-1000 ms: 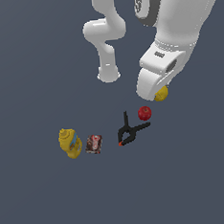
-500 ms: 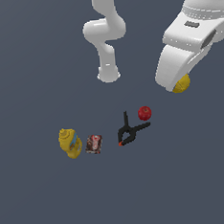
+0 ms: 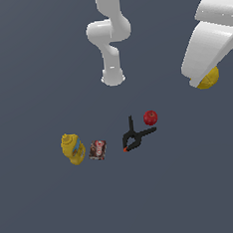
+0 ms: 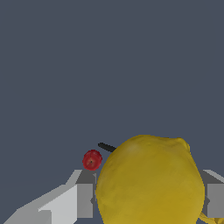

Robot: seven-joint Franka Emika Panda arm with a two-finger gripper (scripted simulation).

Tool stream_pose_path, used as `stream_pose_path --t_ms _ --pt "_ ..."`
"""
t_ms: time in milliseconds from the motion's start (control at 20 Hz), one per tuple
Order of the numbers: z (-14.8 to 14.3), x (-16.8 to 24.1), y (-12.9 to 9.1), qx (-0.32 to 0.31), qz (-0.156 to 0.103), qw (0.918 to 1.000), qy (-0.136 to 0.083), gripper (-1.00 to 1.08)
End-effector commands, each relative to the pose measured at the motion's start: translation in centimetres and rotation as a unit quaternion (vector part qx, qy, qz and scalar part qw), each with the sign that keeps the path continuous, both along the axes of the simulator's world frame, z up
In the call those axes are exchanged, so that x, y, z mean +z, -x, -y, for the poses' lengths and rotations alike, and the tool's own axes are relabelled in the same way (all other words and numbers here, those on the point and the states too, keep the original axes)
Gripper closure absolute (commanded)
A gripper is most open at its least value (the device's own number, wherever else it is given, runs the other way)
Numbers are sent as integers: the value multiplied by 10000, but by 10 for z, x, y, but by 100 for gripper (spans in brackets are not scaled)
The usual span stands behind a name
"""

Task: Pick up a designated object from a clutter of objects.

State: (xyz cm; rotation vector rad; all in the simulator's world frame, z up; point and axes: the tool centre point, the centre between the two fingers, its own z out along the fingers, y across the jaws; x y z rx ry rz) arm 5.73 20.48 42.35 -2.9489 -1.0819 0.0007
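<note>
The designated object, a plain yellow lemon-like ball (image 3: 208, 78) (image 4: 151, 181), is held in my gripper (image 3: 205, 80) (image 4: 148, 205), which is shut on it, high at the exterior view's right. The arm's white body hides most of the fingers there. In the wrist view the ball fills the space between the grey fingers (image 4: 85, 200). The rest of the clutter lies on the grey floor below: red apple (image 3: 150, 117) (image 4: 92, 159), black spring clamp (image 3: 135, 136) (image 4: 106, 147), brown-red box (image 3: 97, 150), yellow bottle (image 3: 73, 148) with a blue label.
The arm's white base (image 3: 113, 77) stands behind the clutter in the exterior view. The floor is a plain dark grey surface.
The gripper has moved up and toward the exterior view's right with the yellow ball in it, away from the apple and clamp. The other items have stayed put.
</note>
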Motion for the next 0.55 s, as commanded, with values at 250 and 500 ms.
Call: stream_pose_path --t_ms 250,500 --pt "-7 14 -7 1 3 10000 1 108" --pt "-8 16 -8 5 3 10000 2 108"
